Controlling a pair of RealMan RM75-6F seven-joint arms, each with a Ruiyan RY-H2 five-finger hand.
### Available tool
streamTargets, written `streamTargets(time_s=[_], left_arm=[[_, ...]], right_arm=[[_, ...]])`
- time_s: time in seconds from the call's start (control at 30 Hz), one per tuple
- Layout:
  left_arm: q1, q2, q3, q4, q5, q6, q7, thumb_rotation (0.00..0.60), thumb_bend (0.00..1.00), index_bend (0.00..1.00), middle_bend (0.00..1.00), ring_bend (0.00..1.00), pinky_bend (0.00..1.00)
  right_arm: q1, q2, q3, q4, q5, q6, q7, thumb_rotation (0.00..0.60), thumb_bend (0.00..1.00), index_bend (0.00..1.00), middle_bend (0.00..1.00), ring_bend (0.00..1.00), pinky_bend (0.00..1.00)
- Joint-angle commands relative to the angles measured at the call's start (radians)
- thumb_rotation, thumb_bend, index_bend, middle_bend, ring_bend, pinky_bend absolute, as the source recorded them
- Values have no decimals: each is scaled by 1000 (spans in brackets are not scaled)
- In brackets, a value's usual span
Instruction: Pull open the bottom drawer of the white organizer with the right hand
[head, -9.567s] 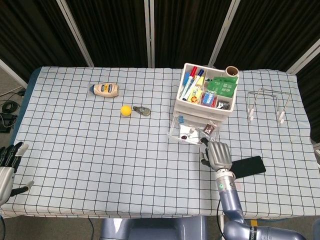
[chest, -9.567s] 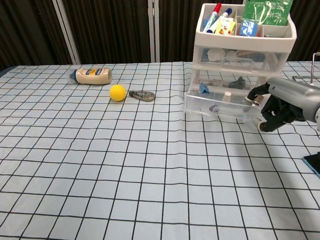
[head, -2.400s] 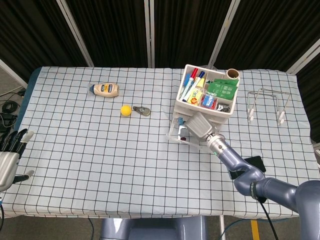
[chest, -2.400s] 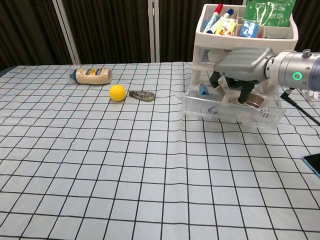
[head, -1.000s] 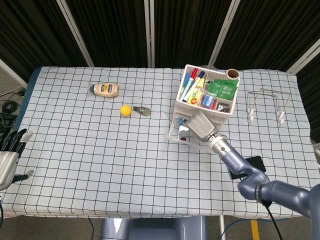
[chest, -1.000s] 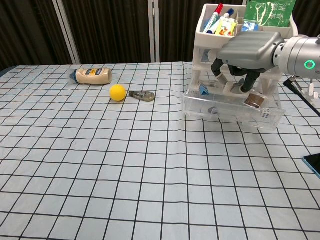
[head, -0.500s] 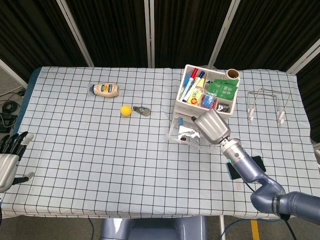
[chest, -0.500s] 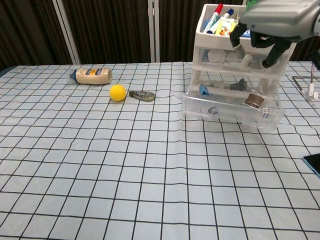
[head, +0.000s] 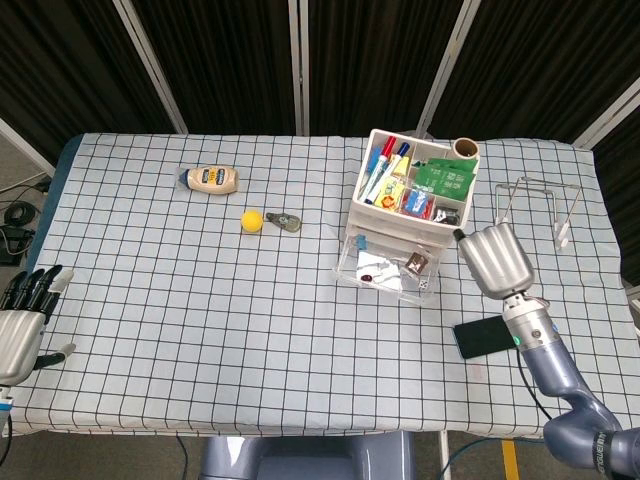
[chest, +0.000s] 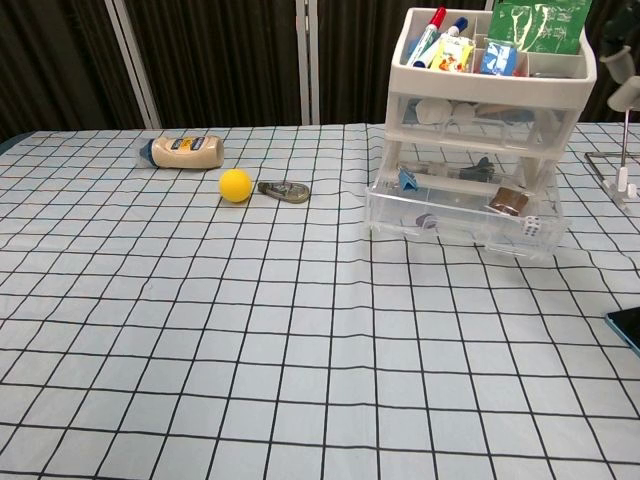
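Note:
The white organizer (head: 411, 191) (chest: 489, 92) stands at the back right of the table, its top tray full of pens and packets. Its clear bottom drawer (head: 388, 269) (chest: 463, 217) is slid out toward the front, showing small items and a die inside. My right hand (head: 495, 260) hovers to the right of the drawer, apart from it and holding nothing; in the chest view only its fingertips (chest: 622, 62) show at the top right edge. My left hand (head: 20, 322) hangs at the table's front left corner with fingers spread and nothing in it.
A squeeze bottle (head: 212, 178) (chest: 182, 151), a yellow ball (head: 253, 221) (chest: 235, 185) and a carabiner (head: 284, 221) (chest: 284, 190) lie at the back left. A black phone (head: 488, 337) lies near my right forearm. A wire rack (head: 535, 211) stands right of the organizer.
My right hand has lifted off the front of the organizer and swung up and to the right, away from it. The bottom drawer stays slid out.

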Motion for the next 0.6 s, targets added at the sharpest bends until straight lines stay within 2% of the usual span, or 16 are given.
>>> streamTargets(time_s=[0.03,0.4,0.6], left_arm=[[5,-17,2,13,2,6,-11,600,19,0,0,0,0],[36,-31,30,19,80,71,-7,600,19,0,0,0,0],[46,-31,38,24,110,93,-12,600,19,0,0,0,0]], right_arm=[[-36,-7,-16,35,25,22,0,600,269,614,1000,1000,909],[-151,-59,-46,209,91,48,88,600,273,619,1000,1000,909],[-180,-48,-76,190,85,6,120,600,272,623,1000,1000,909]])
